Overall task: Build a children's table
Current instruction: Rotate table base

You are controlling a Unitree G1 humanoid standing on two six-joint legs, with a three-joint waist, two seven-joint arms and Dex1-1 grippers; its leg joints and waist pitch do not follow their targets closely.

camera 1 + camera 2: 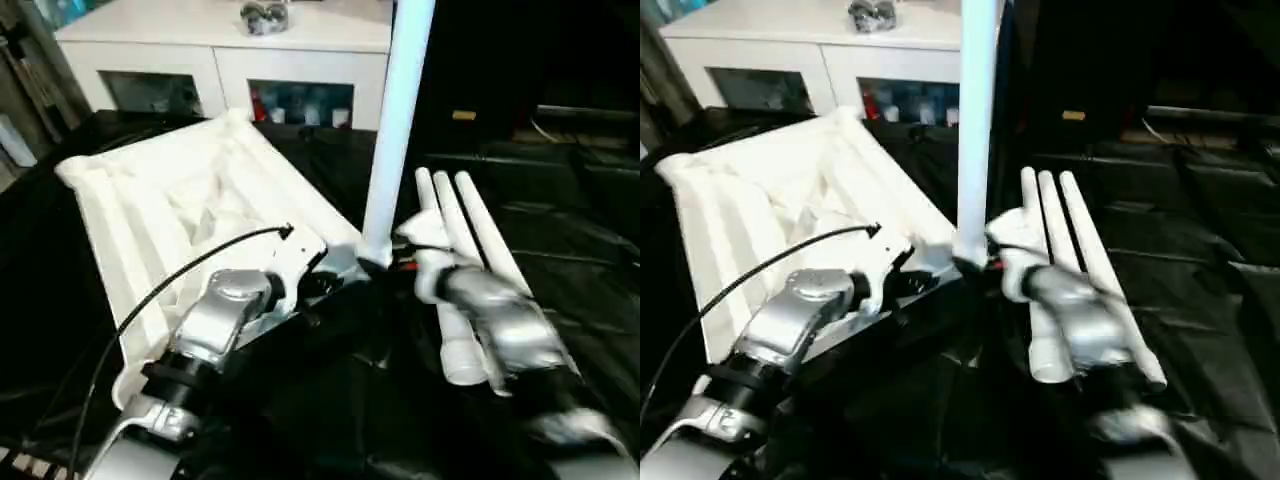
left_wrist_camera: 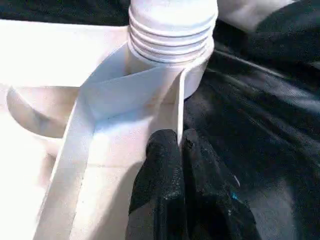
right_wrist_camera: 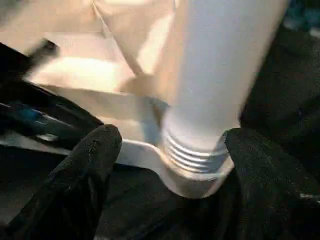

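Note:
The white tabletop lies upside down on black cloth, ribbed underside up. One white leg stands upright in its near right corner socket. Thread turns on the leg's end show above the socket's rim. My left gripper is shut on the tabletop's thin rim wall just beside that socket. My right gripper is open, its fingers standing on either side of the leg's threaded base. One finger is clear of the leg and the other is close against it. Three more legs lie side by side to the right.
A white glass-door cabinet stands behind the tabletop, with a small dark object on top. Wrinkled black cloth covers the work surface. A black cable arcs over my left forearm.

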